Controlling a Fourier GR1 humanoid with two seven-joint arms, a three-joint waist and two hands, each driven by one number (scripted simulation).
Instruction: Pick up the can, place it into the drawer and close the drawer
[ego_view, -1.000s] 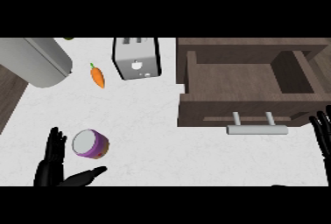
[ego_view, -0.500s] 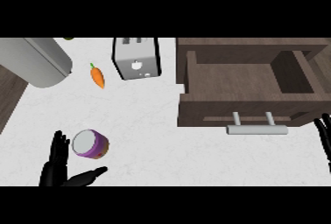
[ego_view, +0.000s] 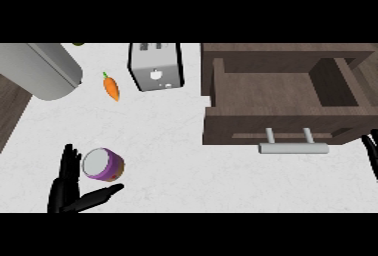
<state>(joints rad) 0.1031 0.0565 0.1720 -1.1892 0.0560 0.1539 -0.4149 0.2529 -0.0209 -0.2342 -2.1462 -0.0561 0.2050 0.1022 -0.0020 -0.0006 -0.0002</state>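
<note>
A purple can (ego_view: 103, 164) with a pale lid stands on the white counter at the lower left. My left hand (ego_view: 68, 186) is open around it, fingers straight up along its left side and the thumb stretched out below it, with a gap between hand and can. The brown drawer (ego_view: 284, 122) stands open at the right, its inside bare, a silver handle (ego_view: 292, 147) on its front. Only a thin sliver of my right hand (ego_view: 371, 157) shows at the right edge, just right of the handle.
A silver toaster (ego_view: 155, 66) stands at the back centre, with an orange carrot (ego_view: 111, 86) to its left. A large grey cylinder (ego_view: 40, 67) lies at the back left. Dark wood floor shows past the counter's left edge (ego_view: 11, 122).
The left hand has crept slightly right and closer to the can. The right hand has slid further towards the right edge, so less of it shows now.
</note>
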